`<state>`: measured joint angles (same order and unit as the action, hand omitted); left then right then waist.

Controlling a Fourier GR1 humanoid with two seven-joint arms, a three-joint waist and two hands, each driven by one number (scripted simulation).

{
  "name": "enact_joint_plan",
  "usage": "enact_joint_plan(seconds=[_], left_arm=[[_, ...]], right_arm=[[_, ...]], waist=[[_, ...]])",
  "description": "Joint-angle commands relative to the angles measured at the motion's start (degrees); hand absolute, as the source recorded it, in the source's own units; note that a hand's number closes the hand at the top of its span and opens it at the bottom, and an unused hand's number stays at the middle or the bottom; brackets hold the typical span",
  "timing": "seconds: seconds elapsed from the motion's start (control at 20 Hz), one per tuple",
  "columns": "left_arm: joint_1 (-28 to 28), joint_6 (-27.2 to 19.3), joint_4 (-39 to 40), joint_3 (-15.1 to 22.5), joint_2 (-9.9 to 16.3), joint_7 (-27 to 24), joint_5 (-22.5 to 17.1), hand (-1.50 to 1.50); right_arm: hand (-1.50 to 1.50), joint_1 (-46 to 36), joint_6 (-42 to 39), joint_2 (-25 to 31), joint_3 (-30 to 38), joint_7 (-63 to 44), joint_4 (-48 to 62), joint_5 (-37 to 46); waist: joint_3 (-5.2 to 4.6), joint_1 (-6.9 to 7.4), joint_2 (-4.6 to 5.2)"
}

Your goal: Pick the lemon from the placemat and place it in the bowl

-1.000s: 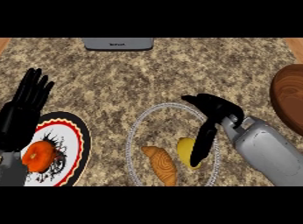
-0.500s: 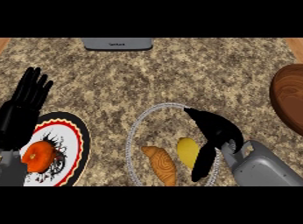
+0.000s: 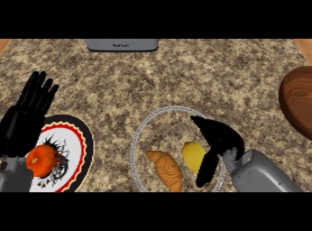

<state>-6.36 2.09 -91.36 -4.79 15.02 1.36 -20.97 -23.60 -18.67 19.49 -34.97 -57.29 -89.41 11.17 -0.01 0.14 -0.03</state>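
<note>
The yellow lemon lies on a round placemat with a pale rim, low in the middle of the head view, next to a croissant. My right hand hovers just right of the lemon. Its thumb reaches down along the lemon's right side, partly covering it. The fingers point up and left, and nothing is held. The dark wooden bowl sits at the right edge, well apart from the hand. My left hand rests open at the left, fingers up.
A white plate with a red and black rim holds an orange fruit at the lower left, partly under my left hand. A grey appliance stands at the counter's far edge. Speckled stone counter lies between placemat and bowl.
My right hand has drawn back toward the lower edge and settled closer beside the lemon, with the forearm showing less. The left hand, lemon and croissant have stayed put.
</note>
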Motion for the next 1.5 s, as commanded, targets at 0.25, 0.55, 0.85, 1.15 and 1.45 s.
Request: enact_joint_plan(seconds=[0.25,0.55,0.85,1.15,1.45], left_arm=[[-1.22,0.1,-0.28,-1.03,-0.86,1.52,0.91,0.0],[2.22,3.06,-0.9,-2.69,-0.26,0.65,-0.31,0.0],[-0.43,1.46,-0.64,-1.5,-1.7,2.58,1.69,0.0],[1.25,2.4,-1.68,-1.96,-2.16,2.86,2.16,0.0],[1.29,-0.15,-0.54,-4.12,-1.65,2.08,2.64,0.0]], right_arm=[[-1.5,-2.13,-3.31,-7.88,1.09,-1.25,10.81,6.05],[1.5,-0.63,-9.14,-3.44,0.52,6.54,10.52,7.92],[1.5,-3.49,-8.38,-9.23,-0.92,9.58,16.53,15.27],[1.5,-1.52,-10.4,-9.81,-0.83,10.18,11.99,20.53],[1.5,7.98,-11.42,17.41,-4.83,40.93,-12.41,19.63]], waist=[[0.01,0.18,0.06],[0.0,0.26,0.05],[0.01,0.26,0.08],[0.01,0.07,0.01],[0.38,-5.19,-1.34]])
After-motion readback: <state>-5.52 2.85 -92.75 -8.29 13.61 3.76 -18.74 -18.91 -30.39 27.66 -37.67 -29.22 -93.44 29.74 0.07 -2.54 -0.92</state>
